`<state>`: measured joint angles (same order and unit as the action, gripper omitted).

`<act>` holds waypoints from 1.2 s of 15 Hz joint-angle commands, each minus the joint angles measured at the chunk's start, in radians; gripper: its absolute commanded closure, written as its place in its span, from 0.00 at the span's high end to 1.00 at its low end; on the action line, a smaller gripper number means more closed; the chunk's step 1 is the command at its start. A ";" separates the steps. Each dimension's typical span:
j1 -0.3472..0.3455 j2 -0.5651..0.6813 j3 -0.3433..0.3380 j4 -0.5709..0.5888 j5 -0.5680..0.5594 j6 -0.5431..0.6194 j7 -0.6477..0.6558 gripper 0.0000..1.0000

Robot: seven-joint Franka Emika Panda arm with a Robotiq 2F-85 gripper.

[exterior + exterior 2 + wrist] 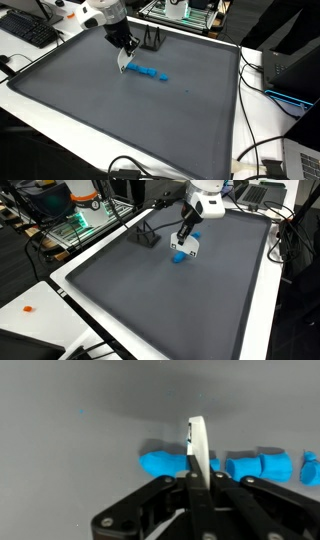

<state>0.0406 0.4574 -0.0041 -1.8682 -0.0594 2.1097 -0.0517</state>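
My gripper [199,478] is shut on a thin white flat piece [199,445], held edge-on just above a grey mat [80,460]. Right below it lies a row of bright blue blocks [165,462], running on to the right [250,465]. In both exterior views the gripper [126,52] [186,235] hangs over the far part of the mat with the white piece [123,63] [191,246] at its tips. The blue blocks [152,73] [178,257] lie next to it. I cannot tell whether the white piece touches the blocks.
A small black stand [152,40] [145,232] sits at the mat's far edge near the gripper. The grey mat [120,110] [170,300] has a dark border. A keyboard [30,30], cables [262,90] and lab equipment [85,215] surround the table.
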 commanded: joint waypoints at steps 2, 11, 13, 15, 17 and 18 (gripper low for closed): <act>-0.009 0.019 0.008 -0.027 0.003 0.032 0.005 0.01; -0.014 0.036 0.012 -0.040 0.018 0.048 0.006 0.01; -0.015 0.038 0.013 -0.045 0.024 0.053 0.005 0.01; -0.018 0.039 0.015 -0.050 0.031 0.058 0.004 0.01; -0.024 0.039 0.023 -0.049 0.056 0.052 0.001 0.01; -0.027 0.039 0.026 -0.049 0.068 0.051 0.001 0.01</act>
<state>0.0339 0.4775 -0.0020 -1.8873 -0.0385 2.1376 -0.0495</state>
